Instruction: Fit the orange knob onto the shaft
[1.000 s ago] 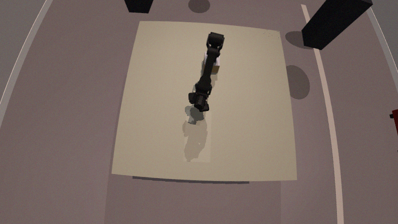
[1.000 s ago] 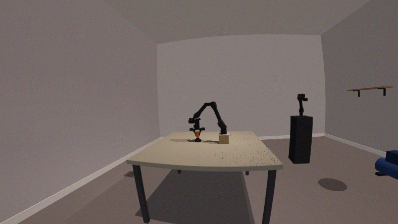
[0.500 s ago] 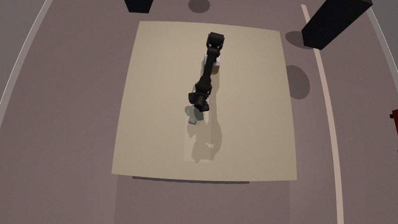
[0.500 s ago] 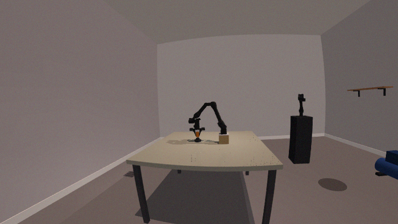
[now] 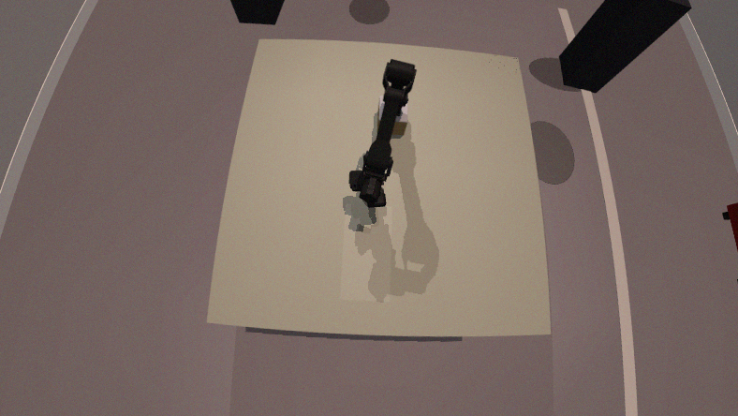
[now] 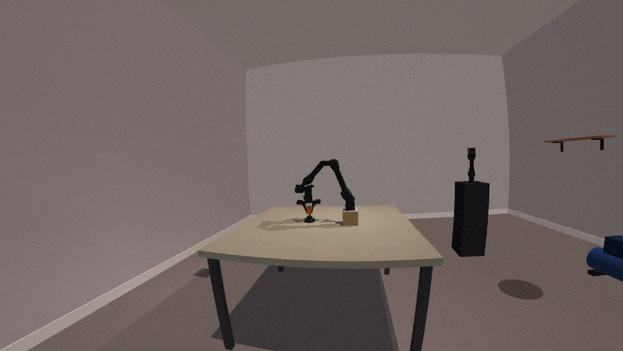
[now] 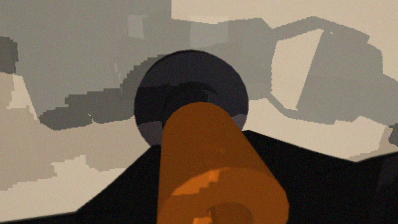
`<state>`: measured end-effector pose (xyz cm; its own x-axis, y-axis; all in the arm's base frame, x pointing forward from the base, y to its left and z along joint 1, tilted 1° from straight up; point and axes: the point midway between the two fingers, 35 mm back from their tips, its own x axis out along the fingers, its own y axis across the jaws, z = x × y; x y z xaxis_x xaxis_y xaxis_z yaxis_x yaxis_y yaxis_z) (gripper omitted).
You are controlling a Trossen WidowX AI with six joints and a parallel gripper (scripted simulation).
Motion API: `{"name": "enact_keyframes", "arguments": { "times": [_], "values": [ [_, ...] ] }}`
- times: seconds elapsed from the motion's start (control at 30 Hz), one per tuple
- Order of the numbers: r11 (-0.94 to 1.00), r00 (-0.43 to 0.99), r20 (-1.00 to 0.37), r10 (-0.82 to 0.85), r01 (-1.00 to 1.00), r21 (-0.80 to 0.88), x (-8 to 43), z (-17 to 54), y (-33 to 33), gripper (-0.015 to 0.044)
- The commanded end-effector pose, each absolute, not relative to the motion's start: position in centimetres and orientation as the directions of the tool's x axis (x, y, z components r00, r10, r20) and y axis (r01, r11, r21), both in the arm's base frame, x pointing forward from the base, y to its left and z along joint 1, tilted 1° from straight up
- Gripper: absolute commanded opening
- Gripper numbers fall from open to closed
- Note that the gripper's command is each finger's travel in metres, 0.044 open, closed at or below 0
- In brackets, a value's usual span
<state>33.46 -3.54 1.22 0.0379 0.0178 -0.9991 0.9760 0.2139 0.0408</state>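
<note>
My gripper [image 6: 308, 212] [image 7: 202, 145] is shut on the orange knob [image 6: 308, 209] [image 7: 200, 122], which stands roughly upright between the two black fingers. The round dark pedestal [image 6: 309, 220] [image 7: 187, 65] is on the table, directly below the knob. In the wrist view, the knob's lower end overlaps the pedestal's raised middle. The shaft is hidden behind or inside the knob, and its flat side does not show. I cannot tell whether the knob touches the pedestal. In the top view, the arm hides the knob.
The arm's light block base [image 6: 350, 217] stands on the table [image 5: 288, 155] [image 6: 370, 248], to the right of the pedestal in the exterior view. Arm shadows fall around the pedestal. A black pillar [image 6: 470, 217] with another small arm stands on the floor beyond the table.
</note>
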Motion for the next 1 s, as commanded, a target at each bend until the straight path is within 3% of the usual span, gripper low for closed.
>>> {"name": "enact_keyframes", "arguments": {
  "times": [0.0, 0.97],
  "values": [
    [0.204, 0.043, -0.999, 0.018, 0.978, 0.045, 33.69, 1.12, -3.57, 0.0],
    [0.225, 0.042, -0.999, 0.018, 0.973, 0.045, 33.17, 0.79, -3.45, 0.0]
  ]
}}
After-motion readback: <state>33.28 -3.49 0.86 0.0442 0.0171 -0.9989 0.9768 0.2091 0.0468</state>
